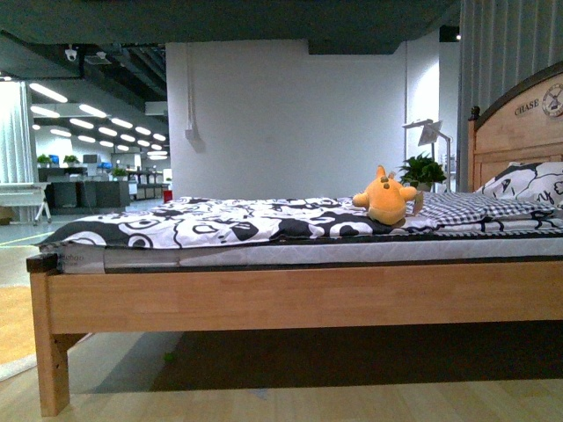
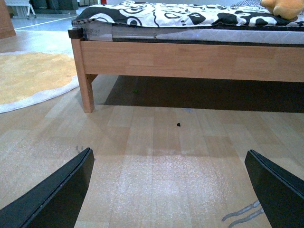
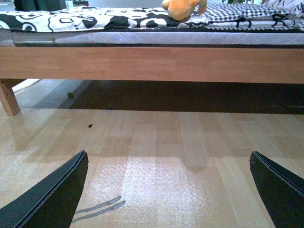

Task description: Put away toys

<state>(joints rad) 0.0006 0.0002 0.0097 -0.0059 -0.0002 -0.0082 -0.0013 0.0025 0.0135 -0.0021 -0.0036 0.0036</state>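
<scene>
Two pincers are visible, one in each wrist view. Left pincer (image 2: 168, 152): jaws spread wide, nothing between them, positioned low over the wooden floor (image 2: 156, 137). Right pincer (image 3: 168, 153): same condition, jaws fully apart and empty.

The plush toy (image 1: 387, 200), orange-yellow with pointed head tufts, sits upright on the bed (image 1: 299, 294). It is well ahead of and above both pincers, touching neither. In the front view it stands toward the robot's right, so it is forward and to the right of the left pincer.

The toy rests where the black-and-white bedspread (image 1: 220, 220) meets a checked blanket (image 1: 475, 209). A patterned pillow (image 1: 528, 183) lies beyond it, against the headboard (image 1: 515, 123). A yellow rug (image 2: 33, 76) lies on the floor forward of the left pincer, on the robot's left side.
</scene>
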